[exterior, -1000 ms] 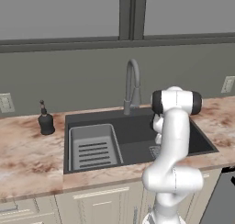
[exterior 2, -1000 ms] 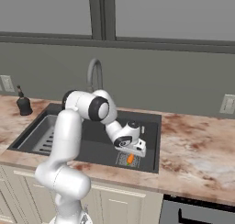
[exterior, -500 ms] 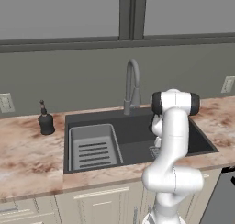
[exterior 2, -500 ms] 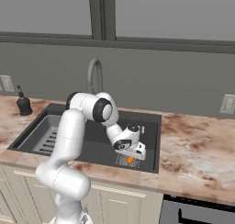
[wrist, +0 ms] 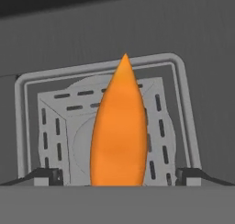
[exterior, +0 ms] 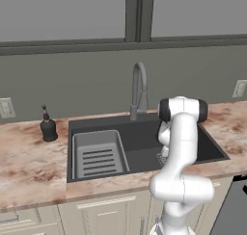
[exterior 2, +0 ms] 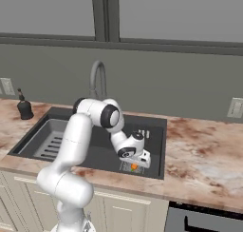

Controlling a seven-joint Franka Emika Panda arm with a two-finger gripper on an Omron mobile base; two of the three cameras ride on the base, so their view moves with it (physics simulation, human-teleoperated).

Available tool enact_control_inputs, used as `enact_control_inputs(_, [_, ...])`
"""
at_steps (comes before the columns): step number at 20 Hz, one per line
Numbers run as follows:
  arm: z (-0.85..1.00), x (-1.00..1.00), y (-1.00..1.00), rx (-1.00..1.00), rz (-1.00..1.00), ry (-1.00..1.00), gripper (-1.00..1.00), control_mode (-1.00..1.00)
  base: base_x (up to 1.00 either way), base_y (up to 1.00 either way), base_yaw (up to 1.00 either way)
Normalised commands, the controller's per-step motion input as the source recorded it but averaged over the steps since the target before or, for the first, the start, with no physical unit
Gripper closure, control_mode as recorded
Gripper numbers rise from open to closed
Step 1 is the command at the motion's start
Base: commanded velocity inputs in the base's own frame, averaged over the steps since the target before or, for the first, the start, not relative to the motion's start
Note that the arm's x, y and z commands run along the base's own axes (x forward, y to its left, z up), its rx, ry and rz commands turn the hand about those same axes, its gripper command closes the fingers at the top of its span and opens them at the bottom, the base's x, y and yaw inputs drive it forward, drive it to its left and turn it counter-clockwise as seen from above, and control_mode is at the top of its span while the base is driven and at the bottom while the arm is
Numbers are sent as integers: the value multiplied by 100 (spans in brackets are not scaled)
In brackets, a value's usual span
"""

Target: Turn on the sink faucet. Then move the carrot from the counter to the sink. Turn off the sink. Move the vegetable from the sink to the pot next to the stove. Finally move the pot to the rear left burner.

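Left base view: white arm bent down into the dark sink, faucet behind it with no water visible, soap bottle on the counter. Right base view: gripper low over the basin floor, carrot just under it. Hand view: carrot lies on the drain grate between spread, empty fingertips; judged stage: rinsing steps done, pickup for the pot pending, pot and burner moves remain.

Dark soap dispenser upright on marble counter, left of basin. Grey dish rack in basin's left half. Wall outlets on backsplash.
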Motion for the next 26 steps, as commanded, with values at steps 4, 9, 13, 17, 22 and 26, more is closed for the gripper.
enact_control_inputs(4, [-26,14,0,0,0,0,-100,-100,0,0,0])
enact_control_inputs(9, [-31,16,0,0,0,0,100,-100,0,0,0])
enact_control_inputs(13, [-17,7,0,0,0,2,100,-100,0,0,0])
enact_control_inputs(17, [-2,1,0,0,0,0,100,-100,0,0,0])
enact_control_inputs(22, [24,0,-1,0,0,0,100,-100,0,0,0])
enact_control_inputs(26, [66,-2,-18,0,-2,0,100,-100,0,0,0])
